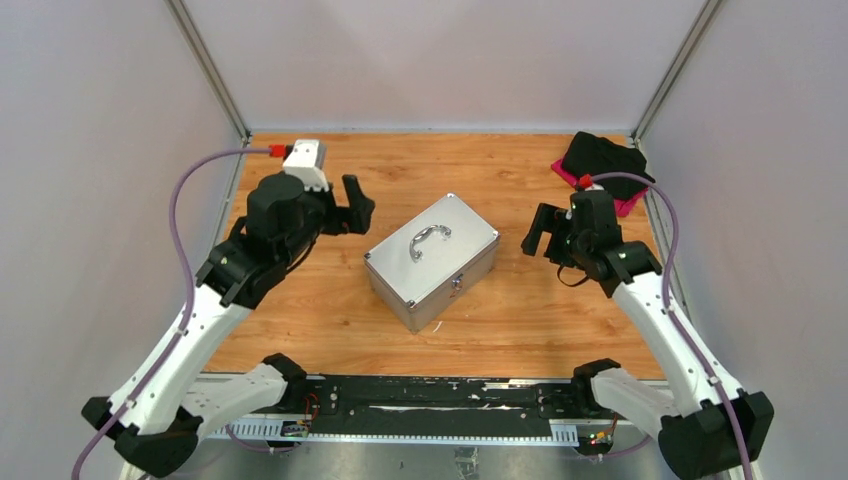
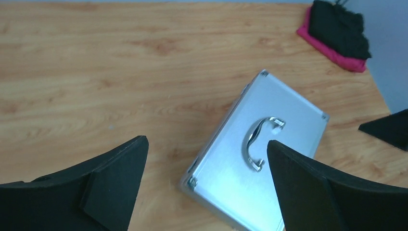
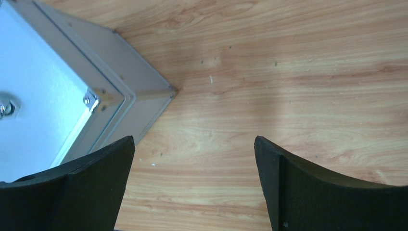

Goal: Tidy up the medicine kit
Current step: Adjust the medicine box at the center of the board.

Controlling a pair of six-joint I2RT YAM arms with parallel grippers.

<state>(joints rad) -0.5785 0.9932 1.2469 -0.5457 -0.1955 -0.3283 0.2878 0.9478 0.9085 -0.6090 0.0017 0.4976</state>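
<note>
The medicine kit (image 1: 432, 262) is a silver metal case lying closed in the middle of the wooden table, its chrome handle (image 1: 428, 241) on top. It sits turned at an angle. My left gripper (image 1: 356, 205) hovers to its left, open and empty; in the left wrist view the case (image 2: 269, 159) lies below and ahead between the fingers. My right gripper (image 1: 541, 230) hangs to the right of the case, open with bare wood between its fingers. One corner of the case (image 3: 72, 91) shows at the upper left of the right wrist view.
A black and pink cloth bundle (image 1: 603, 165) lies at the table's far right corner, also in the left wrist view as a bundle (image 2: 339, 33). Grey walls close in the table on three sides. A black rail (image 1: 430, 395) runs along the near edge.
</note>
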